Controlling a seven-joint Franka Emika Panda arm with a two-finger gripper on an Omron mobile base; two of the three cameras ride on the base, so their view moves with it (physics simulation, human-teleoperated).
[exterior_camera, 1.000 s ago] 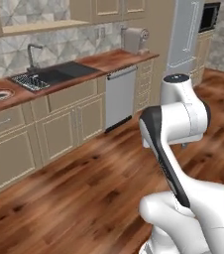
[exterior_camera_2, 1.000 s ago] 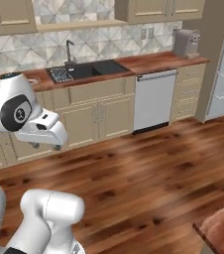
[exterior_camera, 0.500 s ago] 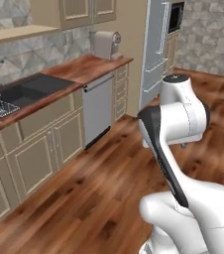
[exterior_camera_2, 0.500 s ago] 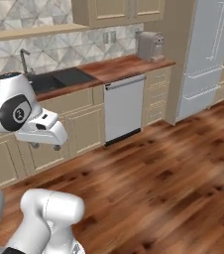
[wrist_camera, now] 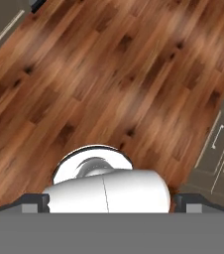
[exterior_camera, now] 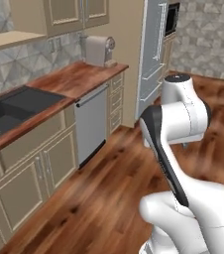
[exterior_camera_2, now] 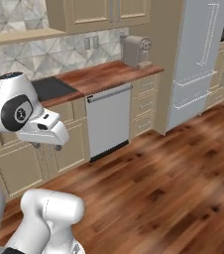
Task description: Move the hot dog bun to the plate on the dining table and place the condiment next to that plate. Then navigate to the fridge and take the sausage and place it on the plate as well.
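Fridge (exterior_camera_2: 198, 59) stands far right of the arm, past the dishwasher (exterior_camera_2: 109, 119); tool (wrist_camera: 111, 201) points at the floor (wrist_camera: 109, 74), jaws wide open, nothing held.

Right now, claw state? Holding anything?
Claw: open, holding nothing; wood floor beneath it.

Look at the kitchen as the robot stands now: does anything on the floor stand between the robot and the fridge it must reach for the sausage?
Nothing visible does. The fridge stands at the end of the counter, its doors shut, and the wooden floor leading to it is bare. The sausage is out of sight, presumably behind those doors.
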